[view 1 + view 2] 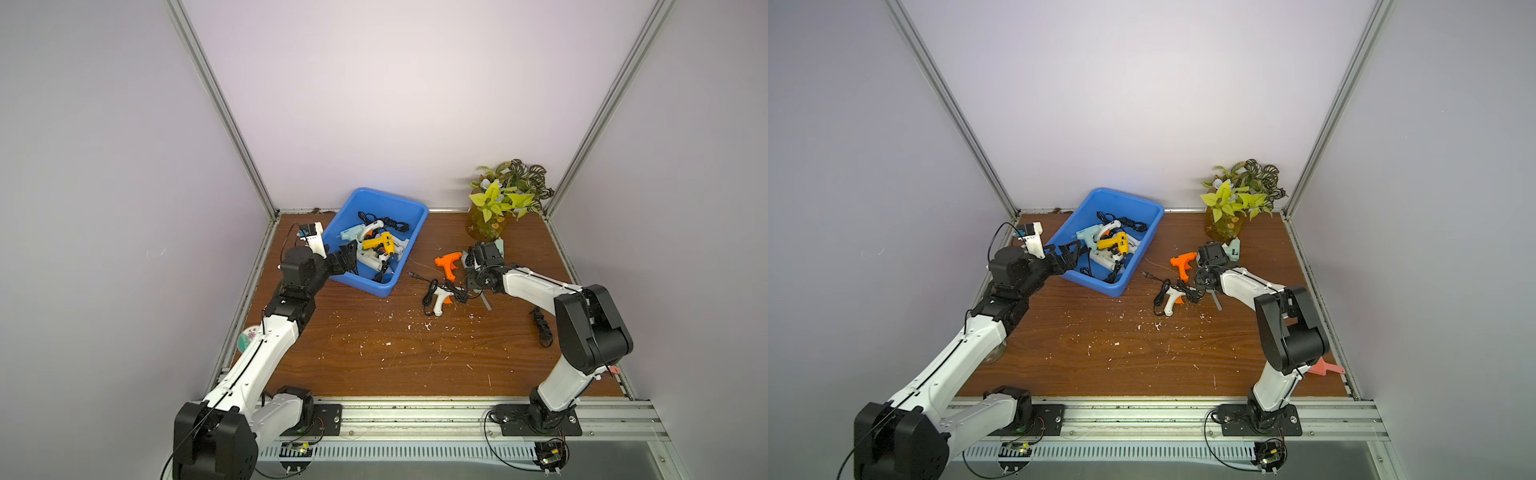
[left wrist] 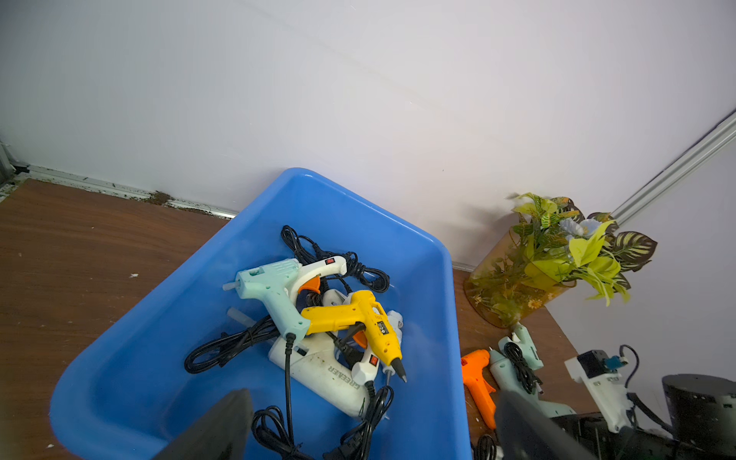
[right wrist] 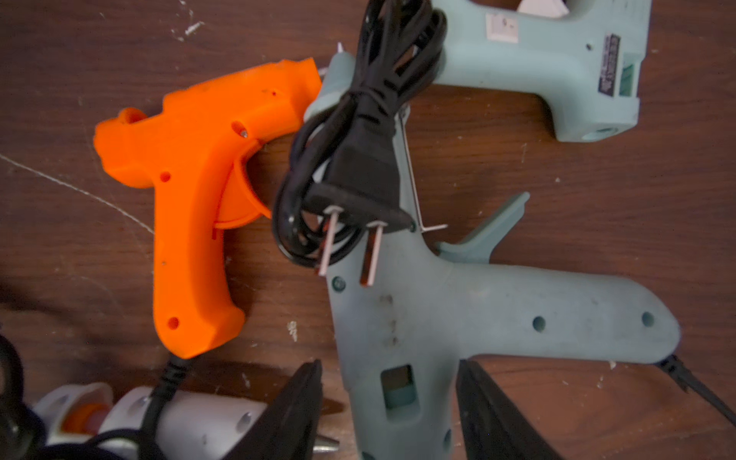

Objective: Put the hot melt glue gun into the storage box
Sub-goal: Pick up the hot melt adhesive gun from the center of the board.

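L gripper [image 1: 348, 257]: wide apart, empty, over box [image 1: 376, 199] near end (prob. idle).
R gripper [image 3: 389, 364]: straddles teal gun [image 3: 398, 318], away from box, for pickup; clamped? can't tell.

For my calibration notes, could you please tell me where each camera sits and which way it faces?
Both top views: high behind the arms, looking down on the table; left arm and right arm show.
Left wrist: over the storage box, facing in; left gripper shows.
Right wrist: low over the pale blue glue gun; right gripper flanks it.
Shared: the orange glue gun, everywhere.
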`<state>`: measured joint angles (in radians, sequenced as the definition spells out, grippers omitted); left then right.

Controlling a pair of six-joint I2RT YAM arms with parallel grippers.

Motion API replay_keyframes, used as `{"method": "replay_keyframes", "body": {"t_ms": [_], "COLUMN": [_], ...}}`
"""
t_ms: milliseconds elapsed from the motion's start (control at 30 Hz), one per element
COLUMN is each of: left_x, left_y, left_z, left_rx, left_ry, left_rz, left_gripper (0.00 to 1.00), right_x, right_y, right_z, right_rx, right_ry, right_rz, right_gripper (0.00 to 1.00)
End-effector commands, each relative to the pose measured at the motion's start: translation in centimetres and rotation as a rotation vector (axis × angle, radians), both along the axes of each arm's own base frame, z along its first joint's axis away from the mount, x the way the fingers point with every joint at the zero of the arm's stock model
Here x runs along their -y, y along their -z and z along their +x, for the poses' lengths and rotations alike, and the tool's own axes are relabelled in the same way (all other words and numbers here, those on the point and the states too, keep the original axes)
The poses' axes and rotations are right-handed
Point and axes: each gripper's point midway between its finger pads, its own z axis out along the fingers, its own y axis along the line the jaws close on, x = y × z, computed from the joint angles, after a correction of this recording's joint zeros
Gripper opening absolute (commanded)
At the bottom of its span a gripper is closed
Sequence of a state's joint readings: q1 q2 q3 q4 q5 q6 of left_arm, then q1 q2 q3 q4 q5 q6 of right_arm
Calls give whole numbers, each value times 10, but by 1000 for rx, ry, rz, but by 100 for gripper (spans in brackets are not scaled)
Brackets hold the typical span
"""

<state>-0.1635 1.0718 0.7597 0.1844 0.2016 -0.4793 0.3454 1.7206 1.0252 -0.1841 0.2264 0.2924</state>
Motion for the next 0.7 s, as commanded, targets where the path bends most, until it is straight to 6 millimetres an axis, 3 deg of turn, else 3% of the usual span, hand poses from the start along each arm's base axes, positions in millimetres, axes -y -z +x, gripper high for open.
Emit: {"method": "replay_keyframes", "body": {"t_ms": [0, 233, 500, 667], "left_x": [-2, -1, -1, -2], "left_y": [-5, -5, -5, -3], "left_z": [0, 0, -3, -3], "left_rx": [25, 25, 26, 22], "left_ry": [-6, 1, 1, -6], "left_rz": [-8, -15, -15, -15], "left_gripper": [99, 99, 99, 99], "right_x": [3, 2, -3, -3], "right_y": [-1, 12, 17, 16], "right_z": [-8, -16, 4, 14], "right_rx": [-2, -17, 13, 35], "right_ry": [61, 77, 52, 46], "right_rz": [47, 81, 52, 41], "right_gripper": [60, 60, 64, 61]}}
